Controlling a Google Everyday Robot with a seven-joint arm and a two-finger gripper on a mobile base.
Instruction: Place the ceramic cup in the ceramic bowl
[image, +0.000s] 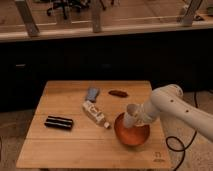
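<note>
The ceramic bowl (133, 134), wide and glossy orange, sits on the wooden table (65, 150) near its front right. My white arm reaches in from the right. Its gripper (132, 118) hangs over the bowl's far left rim. A small pale tumbler shape at the gripper's tip is the ceramic cup (130, 116), a little tilted just above the bowl's inside. The gripper is opening at the cup, and the arm's end hides part of it.
A white labelled bottle (96, 114) lies just left of the bowl. Behind it are a blue-grey packet (92, 94) and a small brown item (118, 93). A black bar-shaped object (59, 122) lies at the left. A black cable (175, 146) loops right of the table.
</note>
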